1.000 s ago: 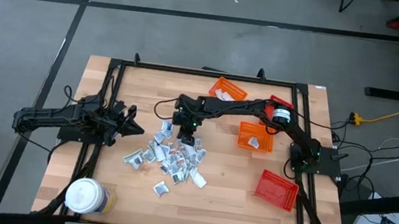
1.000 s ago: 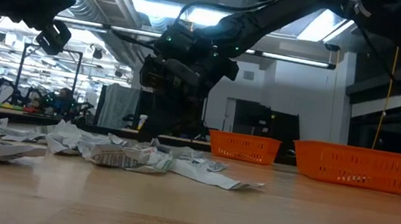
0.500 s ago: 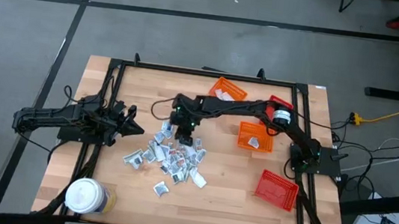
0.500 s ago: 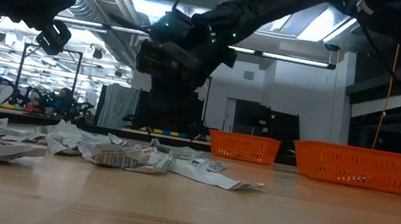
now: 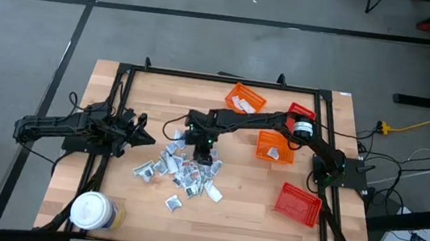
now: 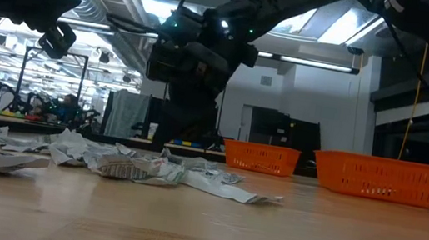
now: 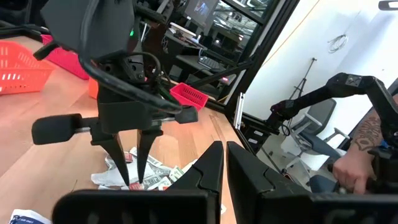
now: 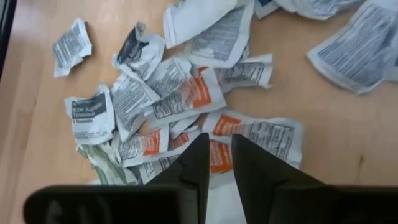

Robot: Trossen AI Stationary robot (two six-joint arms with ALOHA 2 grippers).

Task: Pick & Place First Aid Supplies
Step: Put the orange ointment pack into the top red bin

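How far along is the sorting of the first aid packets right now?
Early. A few packets already lie in two orange baskets. The right gripper is down over the packet pile, fingers slightly apart, nothing visibly gripped. Most packets remain. The left arm waits at the table's left edge.

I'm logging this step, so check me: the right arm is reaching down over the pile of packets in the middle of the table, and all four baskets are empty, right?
Not quite. The right gripper does reach down over the pile of packets, but the baskets are not all empty. The high view shows white packets inside the far orange basket and the middle orange basket. The near red basket looks empty.
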